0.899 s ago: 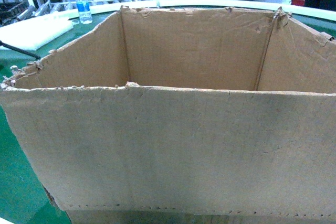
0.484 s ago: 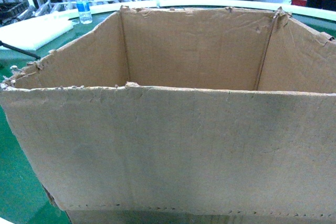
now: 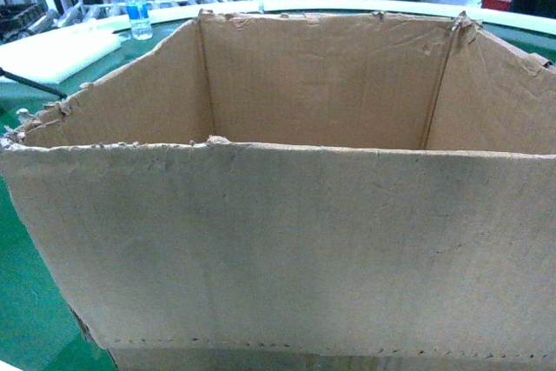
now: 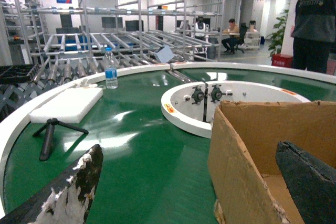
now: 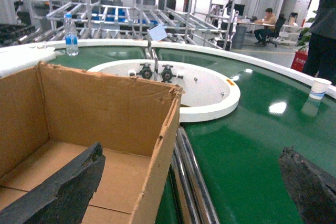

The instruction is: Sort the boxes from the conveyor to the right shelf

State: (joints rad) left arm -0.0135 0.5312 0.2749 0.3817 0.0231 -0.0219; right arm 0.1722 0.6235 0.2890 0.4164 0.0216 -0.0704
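The open brown carton (image 3: 287, 241) fills the head view, sitting on the dark green conveyor (image 3: 26, 301), its near wall closest with a ragged top edge and a dotted line along the base. The left gripper (image 4: 189, 182) straddles the carton's left wall: one worn black finger (image 4: 68, 192) outside over the belt, the other (image 4: 310, 177) inside, jaws spread wide and pressing on nothing visible. The right gripper (image 5: 194, 187) likewise straddles the right wall, one finger (image 5: 63, 192) inside, the other (image 5: 310, 187) outside, wide apart. Farther off lie a white foam slab (image 4: 68, 104), a small black tripod (image 4: 50, 135) and a water bottle (image 4: 110, 68). Behind the belt stands the grey metal shelf (image 4: 131, 40).
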